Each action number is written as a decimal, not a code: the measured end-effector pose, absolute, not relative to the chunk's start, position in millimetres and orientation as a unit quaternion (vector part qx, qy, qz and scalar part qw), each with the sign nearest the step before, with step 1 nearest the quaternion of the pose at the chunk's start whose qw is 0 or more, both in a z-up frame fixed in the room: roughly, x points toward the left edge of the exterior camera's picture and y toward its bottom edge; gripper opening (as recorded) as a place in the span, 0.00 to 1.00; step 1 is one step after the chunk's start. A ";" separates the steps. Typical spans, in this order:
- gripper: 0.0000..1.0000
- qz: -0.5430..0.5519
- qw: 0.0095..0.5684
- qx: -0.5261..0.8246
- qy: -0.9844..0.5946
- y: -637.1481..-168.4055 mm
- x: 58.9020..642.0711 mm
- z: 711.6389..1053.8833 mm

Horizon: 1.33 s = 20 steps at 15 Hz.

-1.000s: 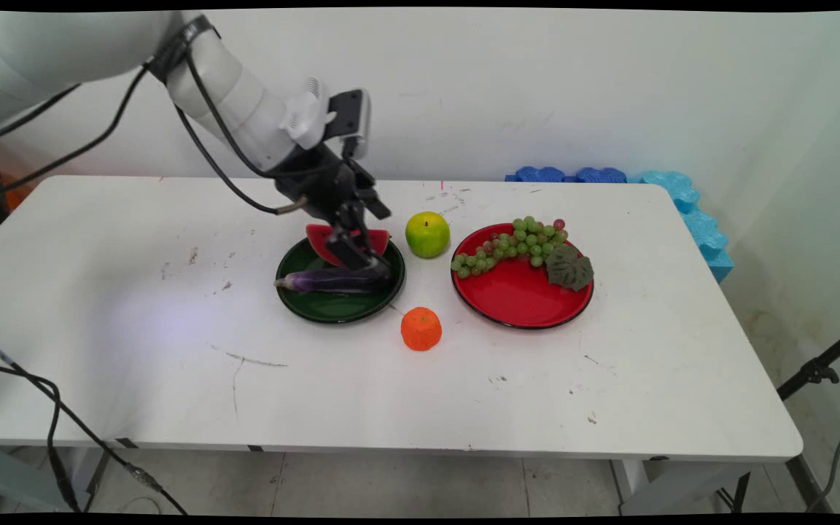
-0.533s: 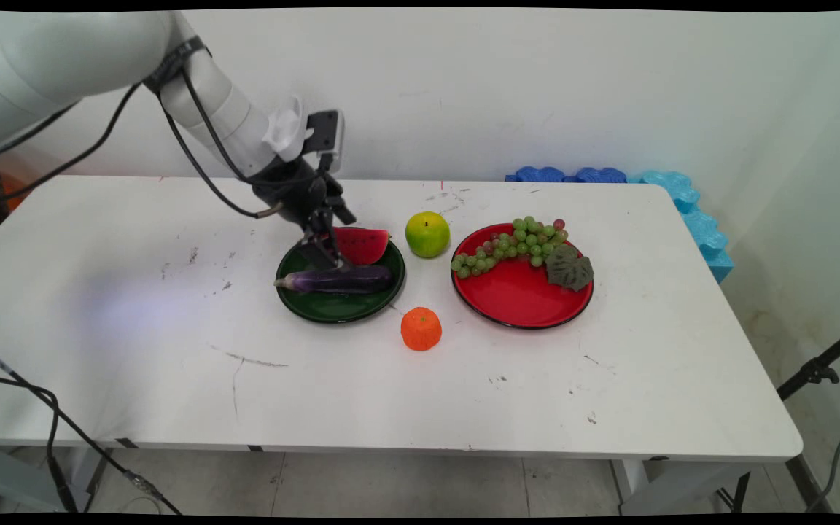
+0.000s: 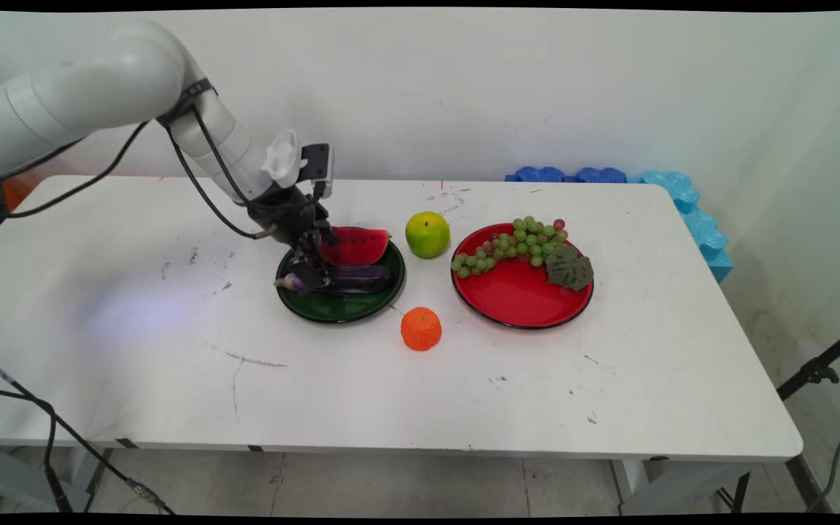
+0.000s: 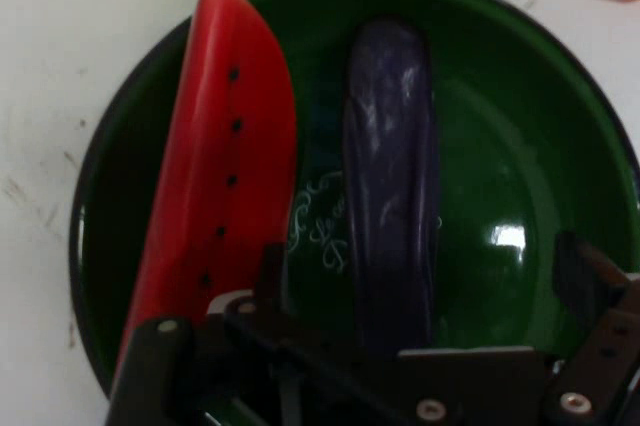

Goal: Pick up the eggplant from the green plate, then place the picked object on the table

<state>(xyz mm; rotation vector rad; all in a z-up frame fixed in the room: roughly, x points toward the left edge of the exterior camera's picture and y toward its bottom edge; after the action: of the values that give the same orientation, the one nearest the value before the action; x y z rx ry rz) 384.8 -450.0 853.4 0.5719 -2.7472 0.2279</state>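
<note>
My black two-finger gripper (image 3: 309, 271) hangs low over the round dark green plate (image 3: 340, 312), jaws open and straddling the stem end of the glossy purple toy eggplant (image 3: 359, 278) lying on it, with the red watermelon wedge (image 3: 356, 246) just beside one finger.

The white arm (image 3: 92, 87) comes in from the left, bends at a raised elbow and slopes down and to the right toward the middle of the scene. Black cables (image 3: 205, 197) hang from its forearm and loop back to the wrist. The wrist tilts downward, with a small camera block on its far side. The black gripper (image 3: 309, 268) points down and slightly right, low over the surface. In the hand view its two fingers (image 4: 590, 281) stand apart, one at each side, with a wide gap between them.
</note>
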 end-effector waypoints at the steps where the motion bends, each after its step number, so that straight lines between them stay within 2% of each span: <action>1: 1.00 0.077 0.162 0.203 -0.963 -450.7 386.3 848.9; 8: 1.00 0.061 0.164 0.211 -0.962 -455.5 392.5 823.7; 9: 0.00 0.060 0.164 0.212 -0.962 -456.2 393.7 821.1; 16: 0.00 0.061 0.178 0.201 -0.962 -452.3 392.8 822.7; 18: 0.00 0.064 0.187 0.194 -0.961 -448.9 389.3 834.1; 20: 0.00 0.072 0.205 0.189 -0.958 -441.8 384.3 861.7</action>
<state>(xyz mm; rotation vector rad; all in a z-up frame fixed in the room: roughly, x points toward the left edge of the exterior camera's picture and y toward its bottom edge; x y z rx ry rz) 384.3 -441.8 861.7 0.5260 -2.6699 0.2019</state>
